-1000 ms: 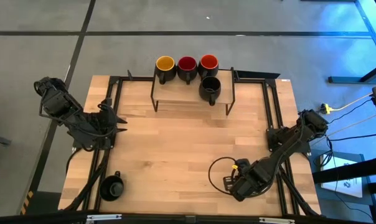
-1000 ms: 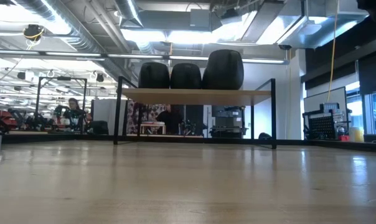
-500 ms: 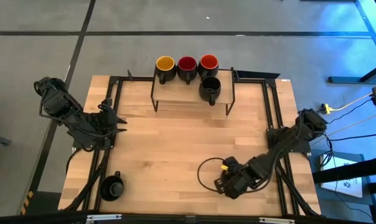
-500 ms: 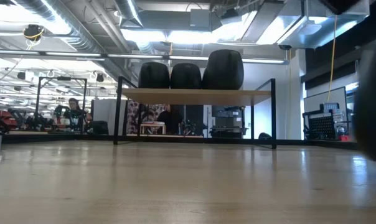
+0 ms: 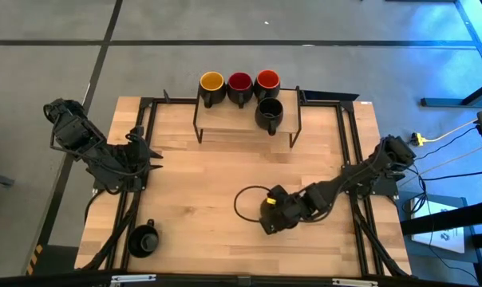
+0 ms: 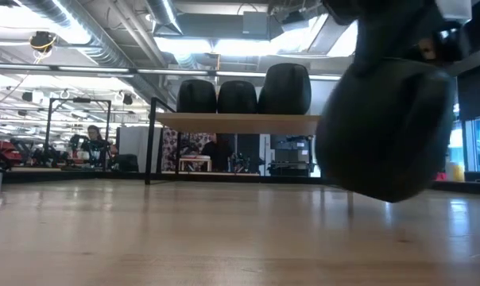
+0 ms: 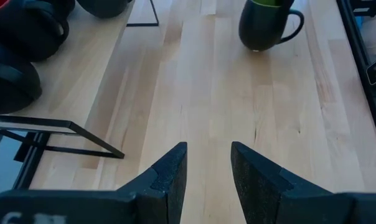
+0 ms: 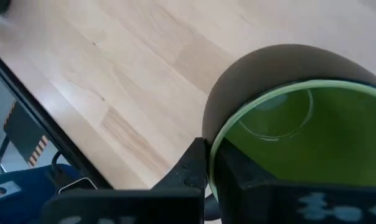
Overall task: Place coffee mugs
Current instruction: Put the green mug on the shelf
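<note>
Carrying the green-inside mug (image 8: 287, 124) by its rim, the right gripper (image 5: 271, 217) has swung from the table's (image 5: 209, 183) near right corner toward its middle, lifted clear of the wood. Four mugs (image 5: 239, 86) stand on the shelf (image 5: 225, 127) at the far edge; one black mug (image 5: 143, 238) sits at the near left corner. The left gripper (image 7: 206, 174) waits open by the left edge

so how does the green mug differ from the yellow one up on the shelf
The green mug is gripped by its rim in the right hand and hangs clear of the table; the yellow mug stands untouched on the shelf. One is green inside, the other yellow. Both are black outside, with handles.
</note>
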Motion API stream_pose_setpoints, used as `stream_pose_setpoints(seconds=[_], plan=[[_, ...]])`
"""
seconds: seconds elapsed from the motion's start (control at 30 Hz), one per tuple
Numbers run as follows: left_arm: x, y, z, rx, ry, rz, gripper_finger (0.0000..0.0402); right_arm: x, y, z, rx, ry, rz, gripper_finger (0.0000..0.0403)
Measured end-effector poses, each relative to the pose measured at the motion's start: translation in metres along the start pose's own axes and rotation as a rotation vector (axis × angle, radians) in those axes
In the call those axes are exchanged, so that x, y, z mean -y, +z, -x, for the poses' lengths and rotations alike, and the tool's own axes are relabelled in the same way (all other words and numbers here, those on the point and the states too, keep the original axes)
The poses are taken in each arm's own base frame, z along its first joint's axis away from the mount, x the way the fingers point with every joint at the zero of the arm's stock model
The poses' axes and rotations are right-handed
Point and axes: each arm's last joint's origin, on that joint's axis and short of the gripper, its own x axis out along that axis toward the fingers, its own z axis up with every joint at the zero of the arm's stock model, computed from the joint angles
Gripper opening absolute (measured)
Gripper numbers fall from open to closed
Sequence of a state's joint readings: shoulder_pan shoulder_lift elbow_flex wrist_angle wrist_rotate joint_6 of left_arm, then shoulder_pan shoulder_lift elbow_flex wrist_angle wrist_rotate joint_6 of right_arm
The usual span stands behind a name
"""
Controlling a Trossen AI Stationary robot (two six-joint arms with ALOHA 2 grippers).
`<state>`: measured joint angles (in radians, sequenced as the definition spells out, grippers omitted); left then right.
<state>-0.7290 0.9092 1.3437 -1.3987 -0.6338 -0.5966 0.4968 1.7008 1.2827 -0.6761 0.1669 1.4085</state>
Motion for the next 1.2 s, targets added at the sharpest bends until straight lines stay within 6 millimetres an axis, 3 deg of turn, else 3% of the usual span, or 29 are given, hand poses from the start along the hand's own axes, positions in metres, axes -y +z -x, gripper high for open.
stream_pose_setpoints(seconds=[0.37,0.7,0.97,1.2], plan=[[0.000,0.000,0.000,0.000,0.000,0.004,0.0119,-0.002,0.020,-0.010,0.036,0.031,0.126,0.0000],[0.002,0.000,-0.001,-0.007,-0.026,0.028,0.0119,-0.010,0.021,-0.020,0.061,0.091,0.246,0.0000],[0.021,-0.011,-0.027,-0.047,-0.102,0.033,0.0119,-0.014,0.031,-0.021,0.087,0.139,0.310,0.0000],[0.041,-0.023,-0.055,-0.044,-0.198,0.066,0.0119,-0.026,0.056,-0.005,0.132,0.164,0.436,0.0000]])
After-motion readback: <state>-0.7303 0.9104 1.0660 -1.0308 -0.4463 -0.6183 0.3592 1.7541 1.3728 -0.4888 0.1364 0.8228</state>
